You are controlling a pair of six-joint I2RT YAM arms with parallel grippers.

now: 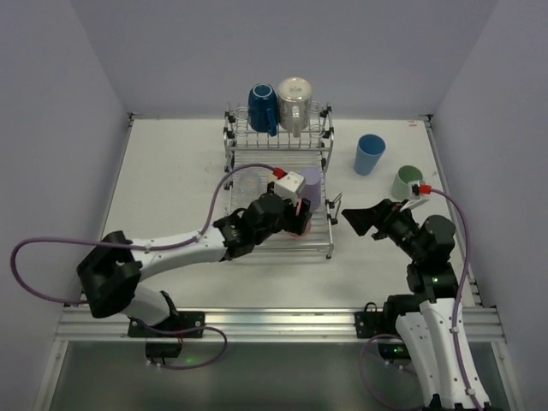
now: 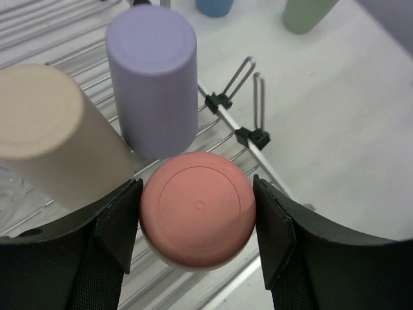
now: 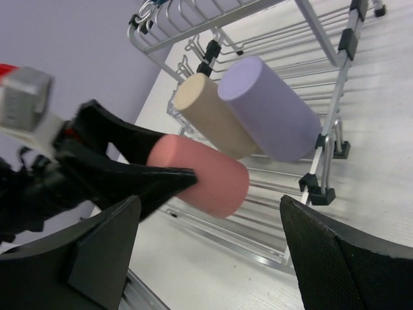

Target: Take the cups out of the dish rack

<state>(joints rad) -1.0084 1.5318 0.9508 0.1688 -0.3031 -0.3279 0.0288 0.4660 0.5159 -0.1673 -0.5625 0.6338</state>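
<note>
L fingers [image 2: 119, 226] clamped on pink cup [image 2: 197, 216] over rack [image 2: 226, 116] slats, beside tan cup [image 2: 45, 123] & lavender cup [image 2: 155, 77]. R fingers [image 3: 342, 258] wide open, empty, near rack's R edge.

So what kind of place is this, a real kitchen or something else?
Probably a robot lab test cell, not a kitchen: bare white table boxed by blank walls, left arm and right arm bolted to a metal rail, dish rack staged with plastic cups.
</note>
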